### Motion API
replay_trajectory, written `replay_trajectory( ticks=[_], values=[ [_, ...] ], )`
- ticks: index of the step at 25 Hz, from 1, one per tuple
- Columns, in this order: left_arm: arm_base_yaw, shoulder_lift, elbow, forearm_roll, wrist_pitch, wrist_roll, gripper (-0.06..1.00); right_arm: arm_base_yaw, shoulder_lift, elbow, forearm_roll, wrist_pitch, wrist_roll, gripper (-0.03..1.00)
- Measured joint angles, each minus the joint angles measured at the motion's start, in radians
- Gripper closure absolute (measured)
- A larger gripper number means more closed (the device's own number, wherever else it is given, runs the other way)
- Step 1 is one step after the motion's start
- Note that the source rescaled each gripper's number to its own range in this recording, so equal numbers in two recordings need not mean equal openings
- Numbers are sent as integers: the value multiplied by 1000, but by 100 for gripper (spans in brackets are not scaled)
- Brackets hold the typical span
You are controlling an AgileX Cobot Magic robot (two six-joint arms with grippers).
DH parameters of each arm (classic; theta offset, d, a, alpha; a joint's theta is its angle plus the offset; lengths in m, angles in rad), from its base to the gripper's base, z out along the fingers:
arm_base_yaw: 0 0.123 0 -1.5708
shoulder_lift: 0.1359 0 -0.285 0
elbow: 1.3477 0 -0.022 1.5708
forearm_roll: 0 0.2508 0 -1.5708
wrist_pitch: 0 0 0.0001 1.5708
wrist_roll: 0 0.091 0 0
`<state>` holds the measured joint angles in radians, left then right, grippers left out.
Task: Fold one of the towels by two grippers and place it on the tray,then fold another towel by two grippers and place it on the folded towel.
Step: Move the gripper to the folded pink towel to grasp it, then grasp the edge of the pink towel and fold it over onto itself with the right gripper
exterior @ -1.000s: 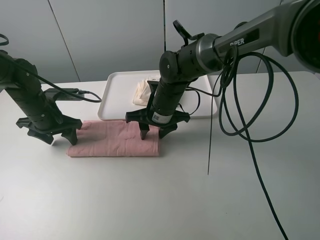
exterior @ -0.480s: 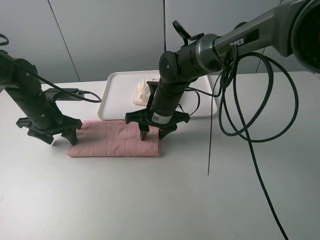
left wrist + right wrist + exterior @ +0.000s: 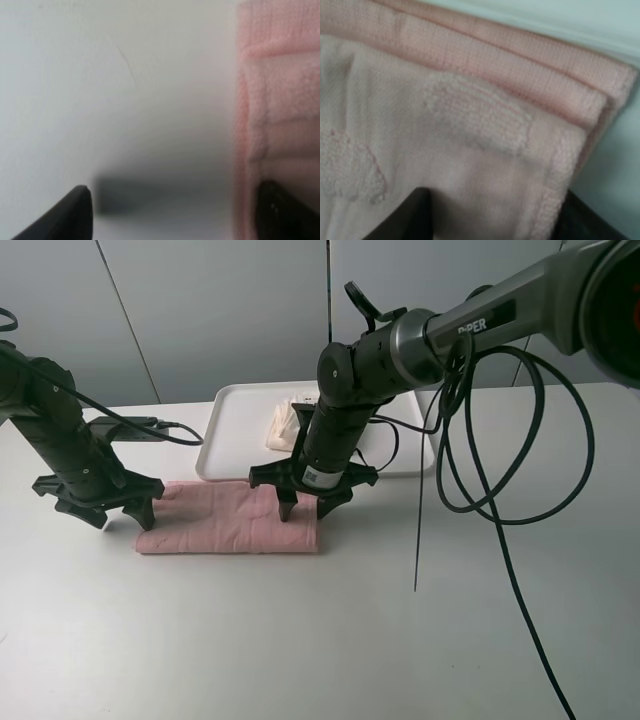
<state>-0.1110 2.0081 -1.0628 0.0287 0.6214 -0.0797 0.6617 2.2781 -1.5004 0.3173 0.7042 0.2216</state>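
The left gripper [image 3: 120,518] stands with its jaws spread wide at the left end of the pink towel [image 3: 225,520]. In the left wrist view one of its fingers [image 3: 75,215] is over the bare table [image 3: 300,640] just off that end, and the other sits at the towel's edge; nothing is pinched between them.

The right gripper [image 3: 306,508] is down over the right part of the pink towel, its jaws apart at a middling width. In the right wrist view its fingers [image 3: 422,215] straddle the cloth close to a corner of the towel, where the stacked folded edges show; the cloth between them lies flat and unbunched, so no grasp shows.

The pink towel lies flat on the table as a long folded strip of several layers, its length running from one gripper to the other. The tray [image 3: 235,430] lies just behind the pink towel, its near rim close to the towel's far edge; whether they touch I cannot tell. The cream towel [image 3: 283,425] lies in the tray, behind the pink towel's right part, and is partly hidden by the right arm; how neatly it is folded I cannot tell. A black cable [image 3: 500,490] loops from the right arm down to the table, to the right of the pink towel and well apart from it.
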Motion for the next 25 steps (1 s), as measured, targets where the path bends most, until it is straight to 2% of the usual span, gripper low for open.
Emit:
replay_trajectory(
  ticks=[2,4,9,17,25],
  values=[
    [0,0,0,3,0,4,9,0,2,0,7,0,-4,43],
    [0,0,0,3,0,8,9,0,5,0,9,-2,-4,53],
    [0,0,0,3,0,10,9,0,12,0,18,-9,-35,92],
    [0,0,0,3,0,12,9,0,13,0,46,-11,-74,94],
    [0,0,0,3,0,12,9,0,-2,6,117,-7,-144,94]
  ],
)
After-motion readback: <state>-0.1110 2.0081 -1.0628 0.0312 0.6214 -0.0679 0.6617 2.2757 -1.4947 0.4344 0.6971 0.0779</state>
